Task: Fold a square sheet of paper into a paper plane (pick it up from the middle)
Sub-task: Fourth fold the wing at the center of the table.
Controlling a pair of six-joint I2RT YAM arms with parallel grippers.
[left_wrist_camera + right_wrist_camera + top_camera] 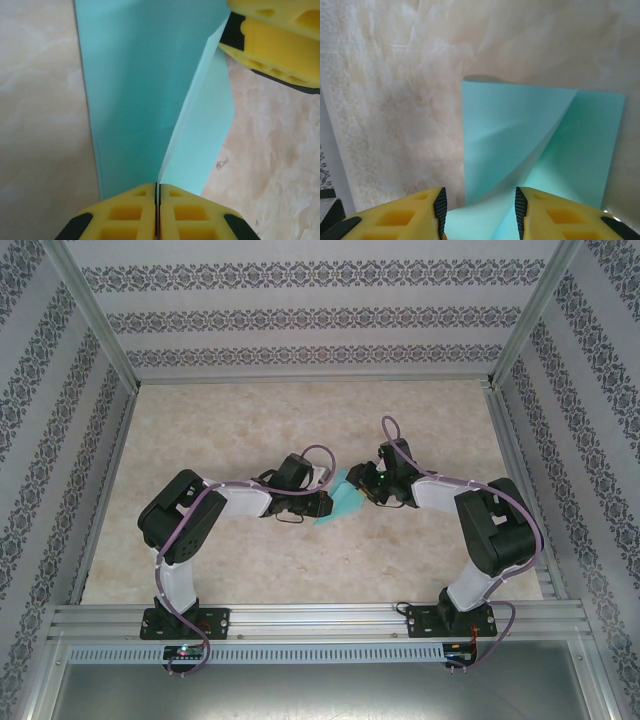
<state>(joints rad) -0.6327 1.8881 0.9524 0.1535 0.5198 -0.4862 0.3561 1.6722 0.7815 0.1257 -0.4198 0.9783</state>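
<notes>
Pairs black joint housings with white link shells on the left arm (185,525) and right arm (490,525). Runs lilac cables (212,495) along both, down to black bases (185,621). Ends in yellow fingers (127,215) with moulded rectangular pockets, black strips at the edges.

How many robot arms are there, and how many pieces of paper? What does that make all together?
Robot arms: 2, the left arm and the right arm
Turquoise paper: 1
Total: 3
</notes>
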